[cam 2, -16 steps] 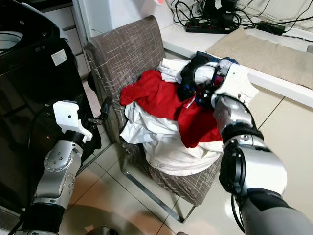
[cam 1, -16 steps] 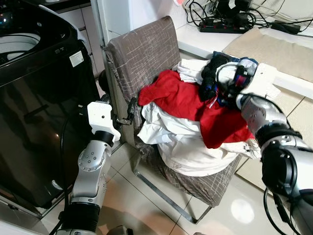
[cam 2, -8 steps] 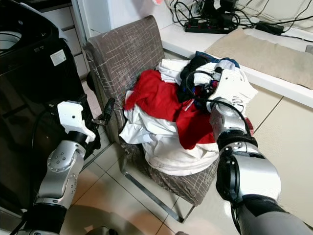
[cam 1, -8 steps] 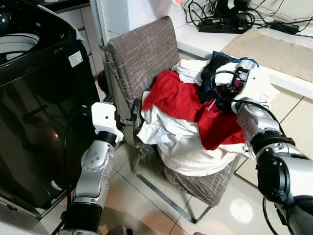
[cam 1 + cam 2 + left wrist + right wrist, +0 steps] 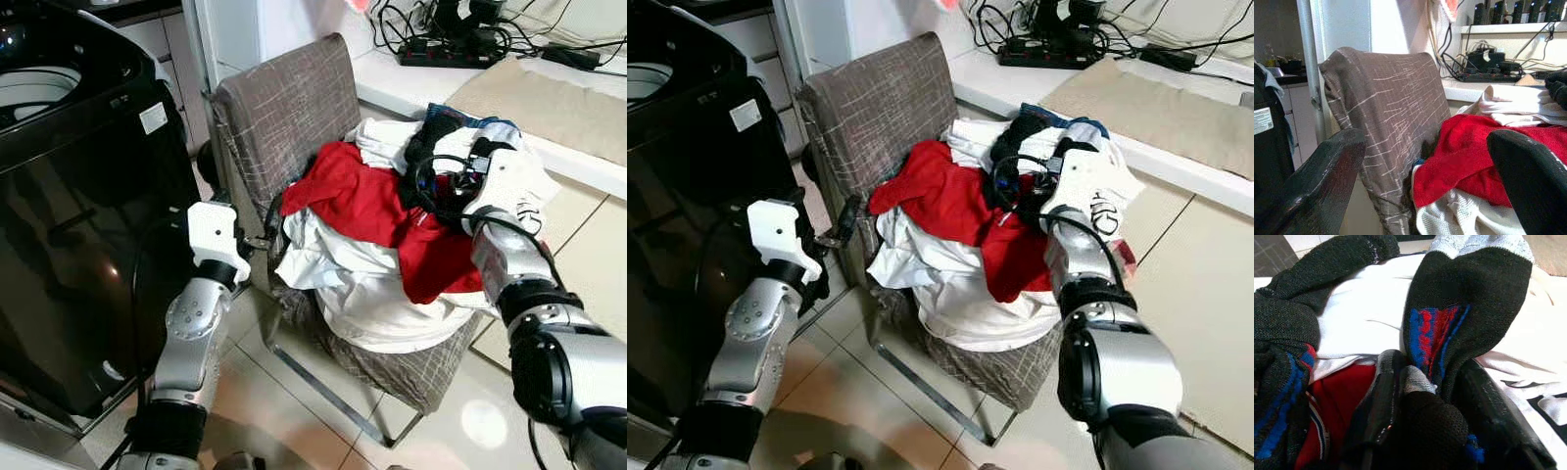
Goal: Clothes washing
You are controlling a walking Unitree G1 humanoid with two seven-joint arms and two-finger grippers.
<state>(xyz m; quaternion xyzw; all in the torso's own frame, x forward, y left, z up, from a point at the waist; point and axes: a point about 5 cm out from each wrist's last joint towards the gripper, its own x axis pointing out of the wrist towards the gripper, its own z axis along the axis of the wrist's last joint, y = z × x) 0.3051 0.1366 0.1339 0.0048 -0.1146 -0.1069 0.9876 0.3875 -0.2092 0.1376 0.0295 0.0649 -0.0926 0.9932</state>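
One glossy black washer (image 5: 69,225) stands at nine o'clock. One chair (image 5: 284,117), upholstered in brown fabric with pale scratchy lines on a metal frame, sits at centre, heaped with clothes: a crumpled red garment (image 5: 367,201), white garments (image 5: 377,294) below it, and a knitted black sock (image 5: 1469,308) with red and blue stripes at one o'clock. The right gripper (image 5: 1425,396) is clamped on the sock. The left gripper (image 5: 263,230) hovers at the chair's nine o'clock edge, fingers (image 5: 1317,181) spread wide.
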